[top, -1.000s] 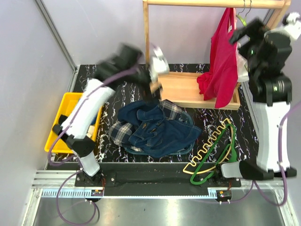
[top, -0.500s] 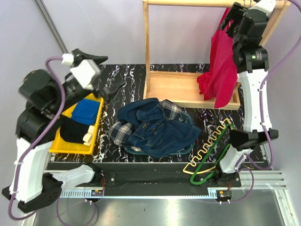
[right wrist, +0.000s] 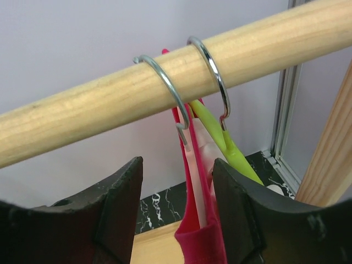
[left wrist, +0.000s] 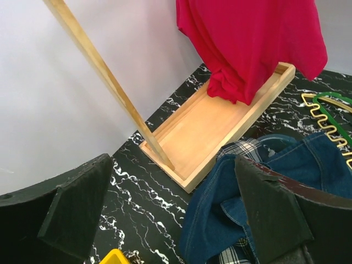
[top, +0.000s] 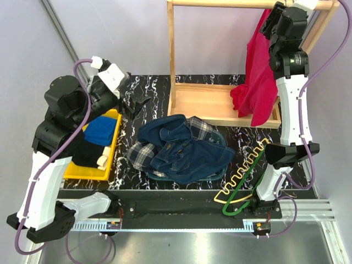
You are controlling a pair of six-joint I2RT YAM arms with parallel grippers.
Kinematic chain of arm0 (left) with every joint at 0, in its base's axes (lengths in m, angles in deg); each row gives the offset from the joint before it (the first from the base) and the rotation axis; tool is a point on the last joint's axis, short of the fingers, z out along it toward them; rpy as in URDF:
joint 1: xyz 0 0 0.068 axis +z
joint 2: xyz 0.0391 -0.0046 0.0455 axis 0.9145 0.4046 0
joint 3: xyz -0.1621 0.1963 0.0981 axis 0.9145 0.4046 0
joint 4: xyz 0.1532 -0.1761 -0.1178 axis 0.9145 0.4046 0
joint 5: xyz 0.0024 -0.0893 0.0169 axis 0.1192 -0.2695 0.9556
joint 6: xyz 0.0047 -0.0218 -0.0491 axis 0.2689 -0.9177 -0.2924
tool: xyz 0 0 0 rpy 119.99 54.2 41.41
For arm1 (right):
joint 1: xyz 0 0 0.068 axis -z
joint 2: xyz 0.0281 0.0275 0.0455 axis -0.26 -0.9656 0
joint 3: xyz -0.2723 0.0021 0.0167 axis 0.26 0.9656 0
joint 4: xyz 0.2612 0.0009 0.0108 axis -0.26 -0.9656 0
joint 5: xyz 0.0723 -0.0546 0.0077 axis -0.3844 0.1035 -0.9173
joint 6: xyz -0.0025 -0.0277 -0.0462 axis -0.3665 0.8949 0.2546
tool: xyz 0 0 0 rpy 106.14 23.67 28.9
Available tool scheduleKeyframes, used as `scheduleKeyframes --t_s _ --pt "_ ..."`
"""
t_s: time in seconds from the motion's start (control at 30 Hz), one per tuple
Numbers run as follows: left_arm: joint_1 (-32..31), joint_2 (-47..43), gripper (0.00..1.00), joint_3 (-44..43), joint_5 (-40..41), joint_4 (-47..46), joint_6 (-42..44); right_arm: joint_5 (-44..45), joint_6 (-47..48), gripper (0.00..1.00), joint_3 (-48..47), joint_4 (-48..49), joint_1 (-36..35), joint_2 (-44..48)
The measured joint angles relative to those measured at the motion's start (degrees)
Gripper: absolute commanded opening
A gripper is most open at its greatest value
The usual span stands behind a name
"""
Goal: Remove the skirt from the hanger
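The tartan cloth (top: 140, 153) lies crumpled on the black marble table, mostly under a navy denim garment (top: 187, 151). Its plaid also shows in the left wrist view (left wrist: 246, 148). The cream hanger (top: 246, 166) with the zigzag bar lies flat to the right of the pile, bare, with a green hanger (top: 264, 176) across it. My left gripper (top: 135, 104) is open and empty, raised left of the pile; its jaws (left wrist: 176, 220) frame table and denim. My right gripper (top: 275, 14) is open high at the rack rail (right wrist: 176, 214), with a red garment's strap between its fingers, untouched.
A wooden rack with a tray base (top: 220, 104) stands at the back. A red garment (top: 258, 77) hangs from its rail (right wrist: 165, 82) on a pink hanger (right wrist: 193, 165), beside a lime hanger (right wrist: 231, 146). A yellow bin (top: 77, 165) holds blue and black clothes at the left.
The left arm has swung back from the pile to the left, above the bin, gripper open. The right arm has moved to the rack rail. The pile and the hangers have not moved.
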Motion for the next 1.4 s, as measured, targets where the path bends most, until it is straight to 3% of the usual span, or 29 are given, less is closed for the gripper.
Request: scheduleKeyframes --t_s 0.13,0.23,0.37,0.4,0.53,0.7,0.93,1.07,1.2,1.4 --pt "0.5 -0.3 0.99 -0.8 0.2 -0.3 -1.5 0.3 0.0 0.6 3.4 0.7 0.2 0.7" --pt "0.8 0.4 0.99 -2.5 0.2 -0.4 -2.8 0.9 0.0 0.52 6.3 1.6 0.6 1.0" --pt "1.3 0.5 0.99 -4.4 0.2 -1.6 -3.7 1.1 -0.5 0.26 8.5 2.4 1.1 1.2" --pt "1.5 0.3 0.99 -4.4 0.2 -1.7 -3.8 1.0 -0.9 0.13 8.6 2.3 1.3 1.2" --pt "2.2 -2.0 0.99 -1.8 0.3 -2.3 -3.8 -0.5 -1.6 0.0 7.8 1.5 1.3 1.2" --pt "2.8 -3.3 0.99 0.2 0.2 -2.6 -3.8 -2.5 -1.4 0.0 3.4 -2.3 1.3 0.8" --pt "3.3 -1.7 0.99 0.4 -0.4 -3.4 -4.4 -7.4 -0.9 0.0 -11.5 -9.8 1.5 -2.6" --pt "3.4 -0.4 0.99 0.8 -1.1 -3.4 -5.0 -14.5 -3.2 0.0 -12.4 -11.3 2.4 -2.5" --pt "3.6 1.0 0.99 1.0 -1.7 -3.4 -5.7 -29.7 -8.3 0.0 -2.8 -9.6 2.2 3.7" --pt "3.7 2.3 0.99 1.0 -2.8 -3.8 -6.5 -46.7 -13.7 0.0 19.5 -10.3 1.8 22.9"
